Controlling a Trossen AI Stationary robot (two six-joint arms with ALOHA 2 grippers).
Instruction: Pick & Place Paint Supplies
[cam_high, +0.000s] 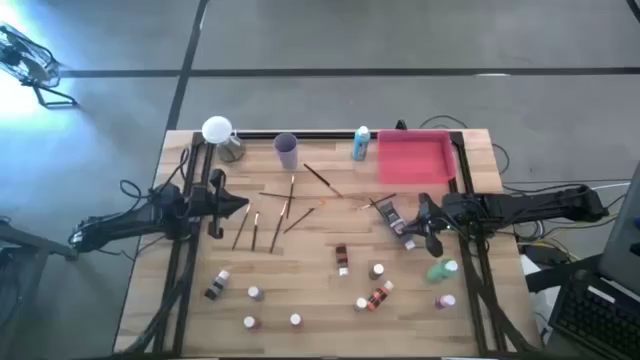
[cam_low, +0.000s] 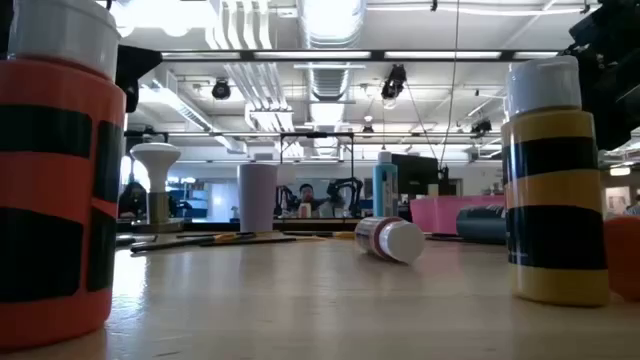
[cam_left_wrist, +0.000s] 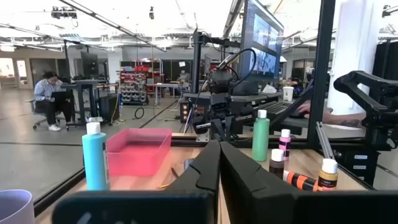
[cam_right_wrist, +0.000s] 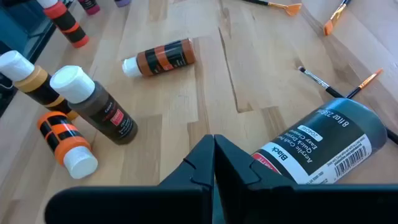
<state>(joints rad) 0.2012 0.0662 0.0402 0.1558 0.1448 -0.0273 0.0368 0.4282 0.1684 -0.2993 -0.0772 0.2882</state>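
Small white-capped paint bottles (cam_high: 342, 257) stand and lie on the near half of the wooden table, with a green one (cam_high: 442, 269) at the near right. Thin brushes (cam_high: 283, 208) lie scattered across the middle. A tall blue bottle (cam_high: 361, 144) stands at the far edge, next to the pink tray (cam_high: 415, 157). A dark bottle labelled Black (cam_right_wrist: 323, 146) lies on its side right of centre. My right gripper (cam_right_wrist: 213, 148) hovers shut beside it, and I see no touch. At the table's left, my left gripper (cam_left_wrist: 219, 155) is shut, level and pointing toward the right arm.
A lilac cup (cam_high: 286, 150) and a white-topped metal object (cam_high: 222, 135) stand at the far edge. Black frame rails (cam_high: 185, 250) run along the left and right sides of the table. The low view looks past an orange-and-black bottle (cam_low: 50, 180) and a yellow-and-black one (cam_low: 555, 180).
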